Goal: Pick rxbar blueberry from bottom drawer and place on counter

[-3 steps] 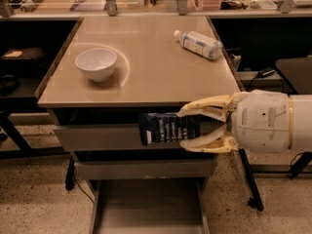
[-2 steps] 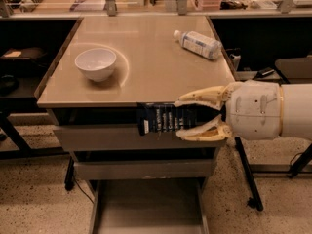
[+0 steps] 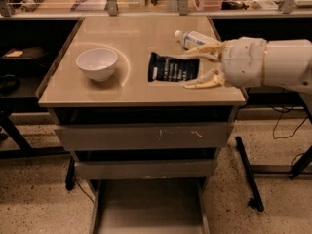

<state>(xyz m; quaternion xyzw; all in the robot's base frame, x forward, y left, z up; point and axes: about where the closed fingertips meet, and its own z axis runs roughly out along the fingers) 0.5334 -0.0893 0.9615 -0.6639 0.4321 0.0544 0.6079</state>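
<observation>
White bowl (image 3: 97, 63), the landmark, on the left half of the table (image 3: 122, 90); rxbar blueberry (image 3: 170, 67) just right of the bowl and apart from it, over the table's middle, dark wrapper face up with pale lettering; whether it rests on the surface cannot be told; gripper (image 3: 187, 68) farther right of the bowl, reaching in over the table's right edge, jaws closed on the bar's right end, one at its far edge, one at its near edge; clear bottle (image 3: 195, 38) on its side, right of and behind the bowl, close behind the far jaw, apart from the bar; bottom drawer (image 3: 146, 206) far below the bowl, standing open, grey floor showing; two closed drawer fronts (image 3: 141, 137) between bowl and open drawer.
</observation>
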